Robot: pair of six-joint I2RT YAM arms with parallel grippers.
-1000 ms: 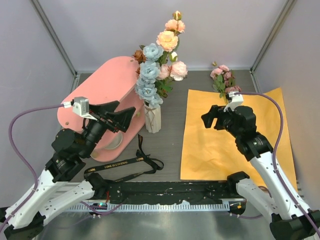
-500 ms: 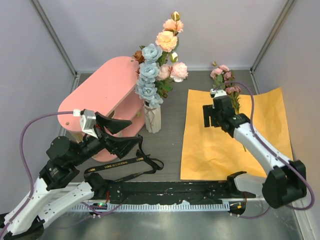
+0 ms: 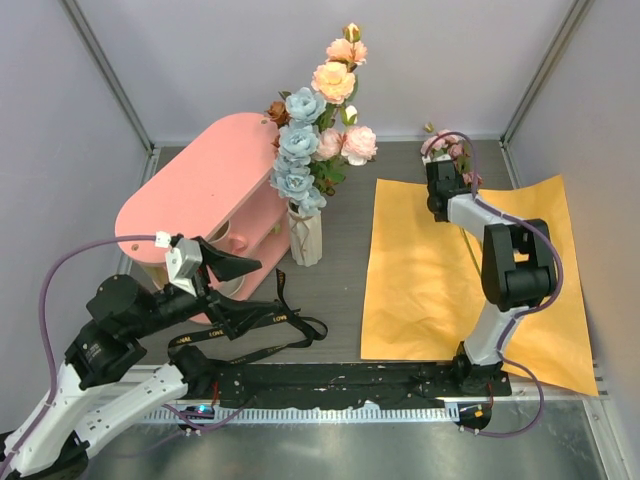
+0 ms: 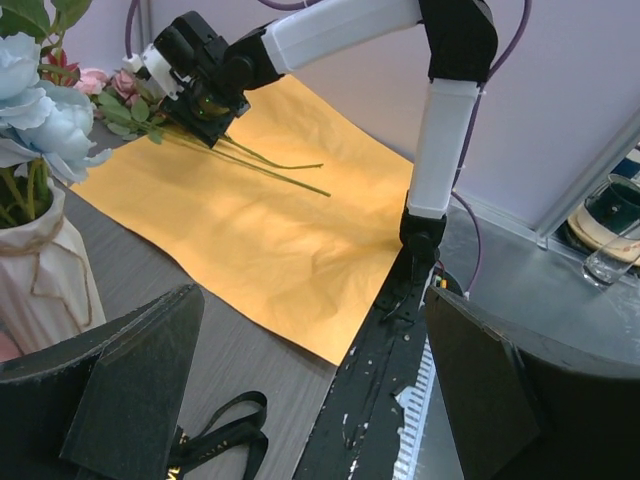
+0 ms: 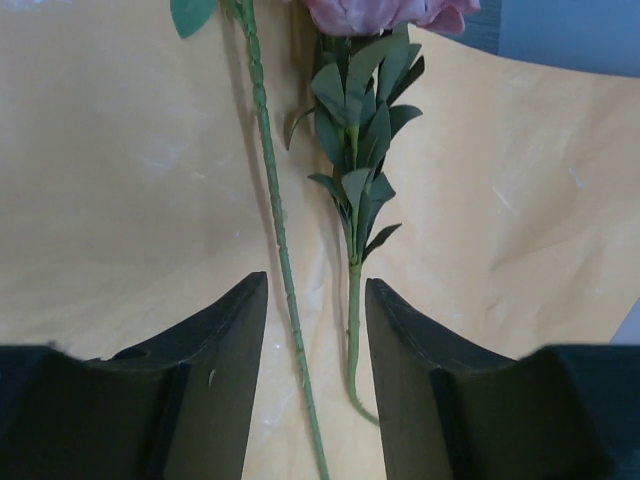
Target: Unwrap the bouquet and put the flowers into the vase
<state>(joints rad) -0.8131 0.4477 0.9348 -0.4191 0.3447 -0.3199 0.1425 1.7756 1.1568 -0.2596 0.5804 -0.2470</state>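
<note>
The loose flowers [image 5: 355, 150] lie on the orange paper [image 5: 130, 200], stems running straight up the right wrist frame, pink heads at its top edge. Two stems lie below the right gripper [image 5: 315, 290], jaws apart, not pinching (the top view hides this beneath the wrist). The left gripper [image 4: 312, 300] gapes wide.

Left pincer [image 3: 262, 290] agape, right pincer [image 5: 315, 300] half-parted

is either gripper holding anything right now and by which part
Nothing is held. The right gripper is above two flower stems on the orange paper, jaws apart, not pinching them; the left gripper is open and empty.
</note>
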